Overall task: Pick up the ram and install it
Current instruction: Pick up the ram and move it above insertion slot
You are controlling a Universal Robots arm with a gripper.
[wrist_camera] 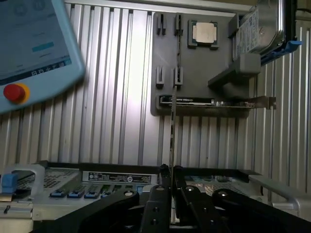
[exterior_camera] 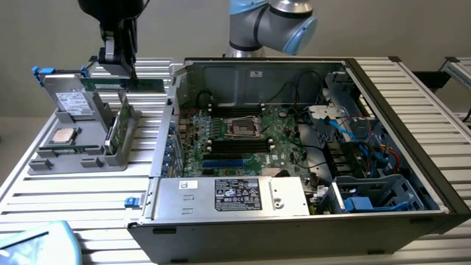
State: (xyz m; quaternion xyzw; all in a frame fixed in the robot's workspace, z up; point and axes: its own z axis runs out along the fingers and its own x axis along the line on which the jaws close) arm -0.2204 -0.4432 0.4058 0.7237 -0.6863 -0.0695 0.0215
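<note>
**Ram in the grip above the parts holder, not yet at the board**

On the exterior view's left, the grey parts holder (exterior_camera: 81,161) keeps the spares apart in their own seats. The square processor chip (exterior_camera: 65,135) lies flat near its front, and the larger green card (exterior_camera: 123,124) stands on edge at its right side.

Over the holder's far end hangs the gripper (exterior_camera: 121,77), its fingers drawn narrow and pinching the ram (exterior_camera: 143,85). The ram lies level, long edge down, which I judge is the attitude a slot needs. In the wrist view the ram (wrist_camera: 173,126) appears edge-on as a thin line running out from between the closed fingertips, so the grip looks centred and square.

Further right sits the open computer case (exterior_camera: 294,237). On its motherboard (exterior_camera: 283,135), well apart from the ram, are the long dark memory slots (exterior_camera: 237,144)
</note>
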